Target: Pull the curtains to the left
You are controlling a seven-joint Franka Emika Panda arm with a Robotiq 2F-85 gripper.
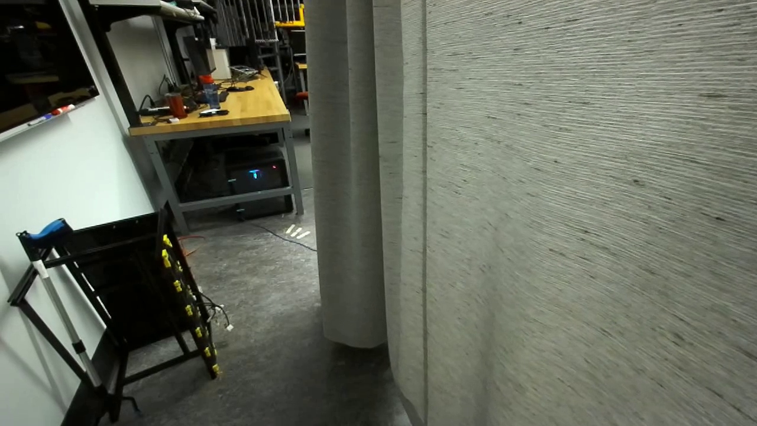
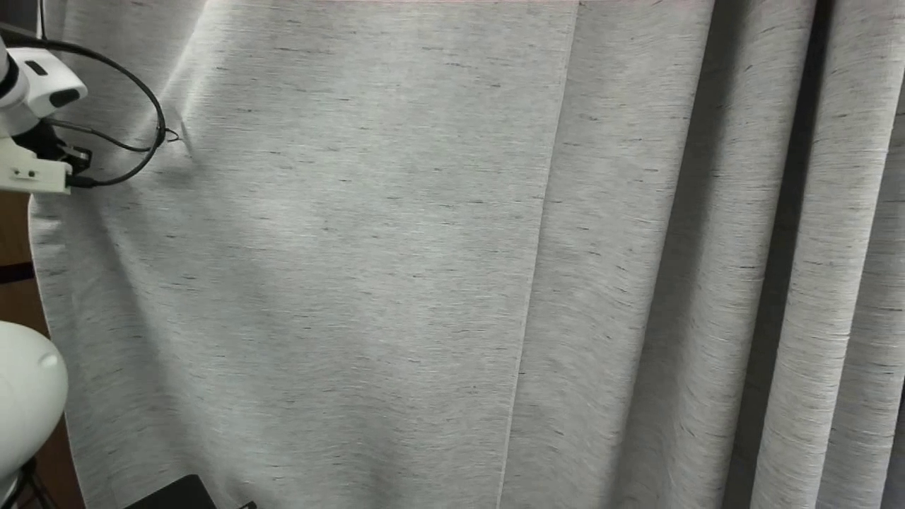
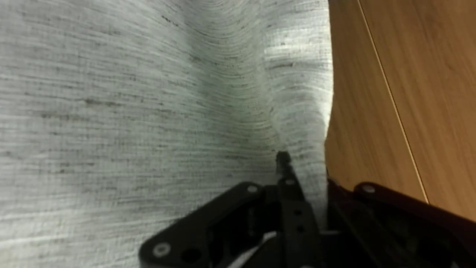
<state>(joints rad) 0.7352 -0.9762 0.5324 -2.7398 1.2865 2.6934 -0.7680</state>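
The light grey curtains (image 2: 396, 247) fill most of an exterior view, with deep vertical folds at its right. They also hang along the middle and right of an exterior view (image 1: 562, 207). In the wrist view the curtain (image 3: 130, 111) fills the left and middle, and its free edge runs down between the fingers. My gripper (image 3: 293, 163) is shut on this edge, one dark finger in front of the fabric. The other finger is visible beside it, at the lower right. In an exterior view the white arm (image 2: 53, 85) reaches in at the upper left, and creases spread from there; the fingertips cannot be made out.
A brown wood surface (image 3: 390, 111) lies beyond the curtain edge. A black folded frame (image 1: 130, 284) leans by the white wall at left. A workbench (image 1: 254, 112) stands farther back on the grey floor (image 1: 266, 331). A black cable (image 2: 159, 106) loops from the arm.
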